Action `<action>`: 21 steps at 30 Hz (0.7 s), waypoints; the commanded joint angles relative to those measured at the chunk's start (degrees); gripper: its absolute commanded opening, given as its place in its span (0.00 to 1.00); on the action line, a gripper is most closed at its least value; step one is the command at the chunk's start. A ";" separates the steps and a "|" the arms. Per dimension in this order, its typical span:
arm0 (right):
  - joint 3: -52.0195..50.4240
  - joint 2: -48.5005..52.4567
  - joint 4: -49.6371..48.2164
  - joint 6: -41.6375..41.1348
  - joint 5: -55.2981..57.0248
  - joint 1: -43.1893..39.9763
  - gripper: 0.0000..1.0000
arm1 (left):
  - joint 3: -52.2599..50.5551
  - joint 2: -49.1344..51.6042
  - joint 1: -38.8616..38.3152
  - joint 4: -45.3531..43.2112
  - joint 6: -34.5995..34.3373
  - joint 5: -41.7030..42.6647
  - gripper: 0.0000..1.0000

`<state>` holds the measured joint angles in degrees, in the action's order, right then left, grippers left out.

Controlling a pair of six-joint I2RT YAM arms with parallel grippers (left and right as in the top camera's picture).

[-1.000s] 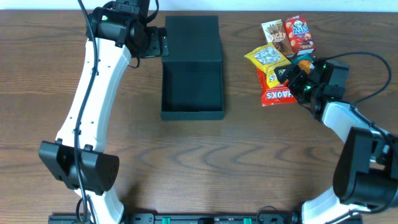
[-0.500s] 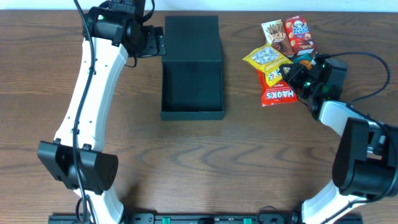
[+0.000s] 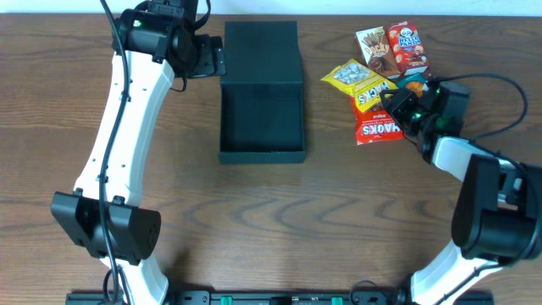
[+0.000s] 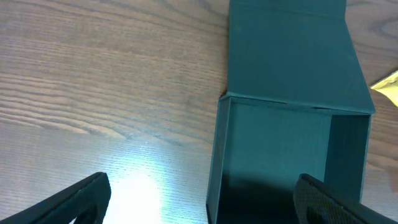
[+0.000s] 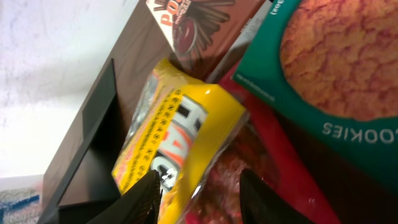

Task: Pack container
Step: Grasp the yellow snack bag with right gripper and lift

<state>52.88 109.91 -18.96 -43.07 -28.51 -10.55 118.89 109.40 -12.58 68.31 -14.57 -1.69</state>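
Observation:
The container [image 3: 262,119] is a dark teal-black box lying open at the table's middle back, its flap lid [image 3: 262,51] flat behind it. It is empty in the left wrist view [image 4: 280,143]. My left gripper [image 3: 222,59] [image 4: 202,186] hangs open over the box's left wall, holding nothing. My right gripper [image 3: 388,100] [image 5: 199,186] is part open, closing at the near edge of a yellow snack packet [image 3: 356,78] [image 5: 180,130], which tilts up over a red packet [image 3: 378,129] [image 5: 261,162].
A teal cookie packet [image 3: 413,85] [image 5: 329,56] lies by the right gripper. A brown stick-biscuit box [image 3: 373,47] [image 5: 199,18] and a red snack box [image 3: 406,47] sit behind. The container's side [image 5: 93,155] shows left of the snacks in the right wrist view.
The right gripper reached into the snack pile and began closing at the yellow packet, which shifted left and toward the back. The left arm stayed still.

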 commanded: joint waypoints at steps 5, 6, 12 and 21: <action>3.21 4.39 -3.41 -3.87 -1.44 0.59 0.40 | 0.11 0.44 0.24 -0.02 0.81 -0.20 0.95; 4.22 5.14 -3.39 -3.85 -2.25 0.76 0.38 | 0.11 0.44 0.24 0.00 0.81 -0.20 0.95; 11.41 8.72 -1.57 -3.87 -6.49 2.27 0.02 | 0.11 0.44 0.24 0.02 0.83 -0.20 0.95; 23.74 8.59 7.21 -0.22 -20.09 2.71 0.02 | 0.11 0.44 1.64 0.28 0.83 -0.39 0.96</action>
<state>72.10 118.63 -12.47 -45.82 -40.93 -8.43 118.89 109.40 -12.08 68.42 -14.55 -1.69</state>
